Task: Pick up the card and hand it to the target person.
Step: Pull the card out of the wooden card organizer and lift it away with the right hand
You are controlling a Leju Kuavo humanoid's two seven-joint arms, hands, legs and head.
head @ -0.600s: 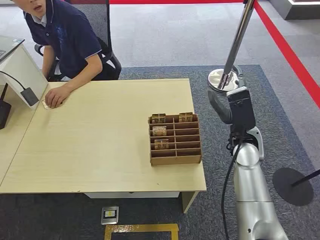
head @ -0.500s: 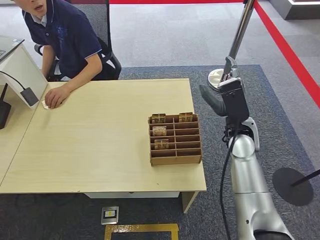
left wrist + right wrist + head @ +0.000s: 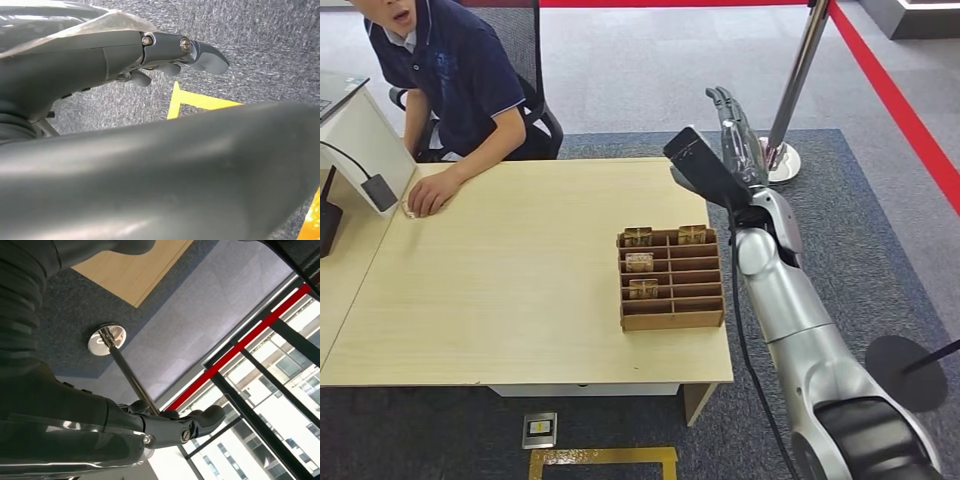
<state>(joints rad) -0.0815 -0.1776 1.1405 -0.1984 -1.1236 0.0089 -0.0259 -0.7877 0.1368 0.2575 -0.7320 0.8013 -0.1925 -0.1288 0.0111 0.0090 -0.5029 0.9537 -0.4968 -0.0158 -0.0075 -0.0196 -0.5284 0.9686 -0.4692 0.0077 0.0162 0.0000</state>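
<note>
From the head camera I see my right hand [image 3: 731, 135] raised beside the far right corner of the table [image 3: 509, 290], fingers stretched out straight and close together, holding nothing. The cards sit in the brown divided tray [image 3: 671, 278] near the table's right edge: two in the back row, at [image 3: 638, 237] and [image 3: 691, 234], one behind the other further forward at [image 3: 639, 262] and [image 3: 643, 288]. They lie below and to the left of my fingers, toward me, each standing on edge with its long side running across the tray. My right hand is plainly the nearer one. I judge it must come down and back toward the tray. The person [image 3: 448, 80] sits at the far left corner, well apart from the tray.

On the left wrist camera my left hand [image 3: 166, 55] hangs over grey carpet and a yellow floor mark [image 3: 196, 102]; the fingers look loosely curled with nothing in them, though a dark blurred shape hides much.

On the right wrist camera the fingers [image 3: 196, 422] point out straight toward windows, a post base [image 3: 106, 339] behind them. No card here.
</note>
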